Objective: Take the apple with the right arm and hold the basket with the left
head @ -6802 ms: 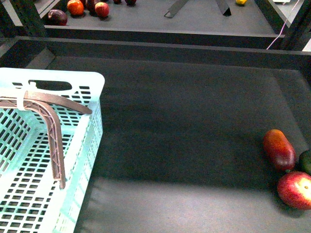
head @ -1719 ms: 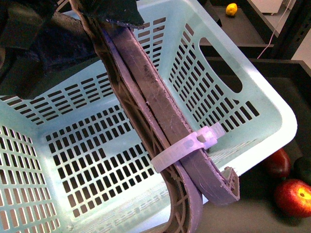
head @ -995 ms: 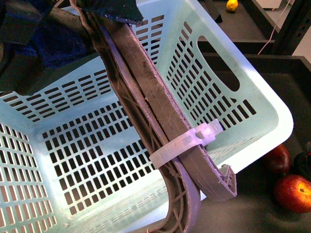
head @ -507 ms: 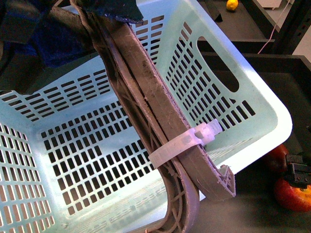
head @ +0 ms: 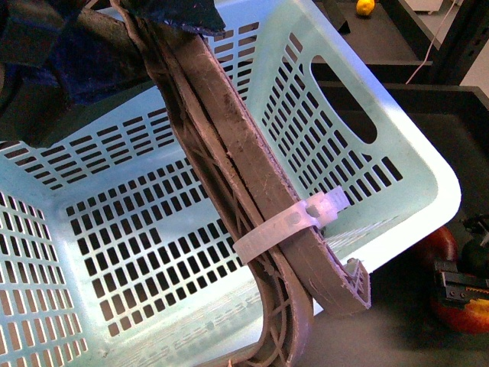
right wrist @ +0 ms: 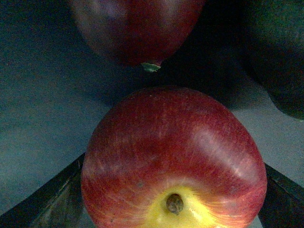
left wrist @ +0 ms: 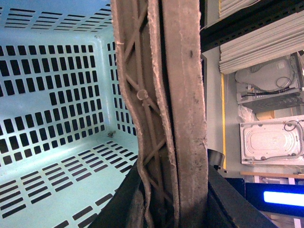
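Front view: we record a dark matte table point(head: 458, 145) with a black rail behind it. A shelf beyond carries a small yellow fruit point(head: 365, 7) at one o'clock. The basket point(head: 328, 107) hangs tilted and fills the frame from nine o'clock to three o'clock. Its brown handle point(head: 229, 153) runs from eleven o'clock down to six o'clock and is bound by a white zip tie point(head: 284, 227). The left gripper point(head: 137, 34) sits at eleven o'clock, closed on the basket by that handle. At four o'clock the right gripper point(head: 461, 288) stands directly over the apple point(head: 470, 317). The elongated red fruit point(head: 445, 248) lies at eleven o'clock of the apple, partly hidden by the basket corner.

Left wrist view: dark fingers point(left wrist: 121, 204) flank the handle on both sides, with the slotted basket floor beyond it. White equipment point(left wrist: 270, 142) lies outside the basket.

Right wrist view: the apple lies with its yellow hollow facing the camera, between the fingers point(right wrist: 52, 194). These stand apart, one on either side, and we cannot tell whether they touch it. The elongated red fruit and a dark green fruit point(right wrist: 280, 52) lie just beyond the apple on the table.
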Tool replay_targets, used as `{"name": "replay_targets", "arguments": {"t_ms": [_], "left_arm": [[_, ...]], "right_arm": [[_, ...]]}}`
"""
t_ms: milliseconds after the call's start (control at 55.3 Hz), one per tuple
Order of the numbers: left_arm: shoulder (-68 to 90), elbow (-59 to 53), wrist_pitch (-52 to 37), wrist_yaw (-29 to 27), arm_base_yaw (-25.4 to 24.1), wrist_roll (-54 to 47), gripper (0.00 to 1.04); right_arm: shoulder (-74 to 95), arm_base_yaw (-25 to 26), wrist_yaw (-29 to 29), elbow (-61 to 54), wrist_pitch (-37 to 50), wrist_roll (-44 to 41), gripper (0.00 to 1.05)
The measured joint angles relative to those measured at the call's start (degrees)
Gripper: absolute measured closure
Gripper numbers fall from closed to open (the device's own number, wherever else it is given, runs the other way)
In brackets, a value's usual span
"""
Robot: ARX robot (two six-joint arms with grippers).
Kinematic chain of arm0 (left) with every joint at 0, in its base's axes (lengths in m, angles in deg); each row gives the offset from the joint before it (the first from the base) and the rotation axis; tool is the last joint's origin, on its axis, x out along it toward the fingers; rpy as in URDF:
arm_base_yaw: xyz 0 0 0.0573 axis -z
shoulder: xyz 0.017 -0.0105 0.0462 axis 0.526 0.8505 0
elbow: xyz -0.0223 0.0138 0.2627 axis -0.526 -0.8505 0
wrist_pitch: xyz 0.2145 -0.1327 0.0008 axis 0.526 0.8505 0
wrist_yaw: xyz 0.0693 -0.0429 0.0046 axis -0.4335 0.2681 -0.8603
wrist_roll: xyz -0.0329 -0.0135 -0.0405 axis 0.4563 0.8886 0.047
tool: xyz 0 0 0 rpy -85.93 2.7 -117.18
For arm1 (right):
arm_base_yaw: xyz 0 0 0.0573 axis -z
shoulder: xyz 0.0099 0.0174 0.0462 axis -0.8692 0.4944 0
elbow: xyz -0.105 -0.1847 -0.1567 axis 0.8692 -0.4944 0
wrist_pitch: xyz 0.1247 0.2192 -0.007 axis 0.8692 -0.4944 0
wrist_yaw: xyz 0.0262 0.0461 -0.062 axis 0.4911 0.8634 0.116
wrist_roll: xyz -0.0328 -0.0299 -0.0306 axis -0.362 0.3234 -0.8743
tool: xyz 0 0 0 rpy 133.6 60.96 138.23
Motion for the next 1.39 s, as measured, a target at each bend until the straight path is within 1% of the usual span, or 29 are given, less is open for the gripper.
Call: {"name": "replay_targets", "arguments": {"t_ms": [90, 235, 380, 452, 561, 669, 760, 905, 1049, 1158, 1303, 1393], "left_arm": [[0.00, 0.00, 0.00, 0.00, 0.00, -0.02, 0.84], [0.00, 0.00, 0.00, 0.00, 0.00, -0.09, 0.84], [0.00, 0.00, 0.00, 0.02, 0.00, -0.09, 0.84], [0.00, 0.00, 0.00, 0.02, 0.00, -0.11, 0.84], [0.00, 0.00, 0.00, 0.00, 0.00, -0.11, 0.84], [0.00, 0.00, 0.00, 0.00, 0.00, -0.11, 0.84], [0.02, 0.00, 0.00, 0.02, 0.00, -0.11, 0.84], [0.02, 0.00, 0.00, 0.02, 0.00, -0.11, 0.84], [0.02, 0.00, 0.00, 0.02, 0.00, -0.09, 0.84], [0.02, 0.00, 0.00, 0.02, 0.00, -0.09, 0.84], [0.02, 0.00, 0.00, 0.02, 0.00, -0.09, 0.84], [0.02, 0.00, 0.00, 0.02, 0.00, -0.09, 0.84]], "right_arm": [[0.00, 0.00, 0.28, -0.04, 0.35, 0.00, 0.25], [-0.68, 0.61, 0.61, -1.22, 1.27, -0.87, 0.25], [-6.27, 2.67, 2.34, -5.09, 1.53, -4.20, 0.25], [-12.33, 4.55, 4.11, -6.54, 0.74, -6.10, 0.25], [-24.61, 6.93, 8.00, -8.35, -1.62, -6.62, 0.25], [-33.20, 7.23, 11.65, -9.64, -2.64, -5.97, 0.25], [-41.33, 6.34, 14.69, -10.16, -4.59, -4.68, 0.25], [-52.33, 3.13, 16.37, -10.19, -7.72, -2.23, 0.25], [-61.44, -2.47, 16.09, -10.19, -8.81, 0.09, 0.25], [-66.10, -8.15, 14.73, -10.58, -8.98, 1.31, 0.25], [-68.32, -15.85, 12.72, -12.13, -8.13, 3.28, 0.25], [-68.32, -22.88, 10.60, -13.94, -6.54, 4.55, 0.25]]}}
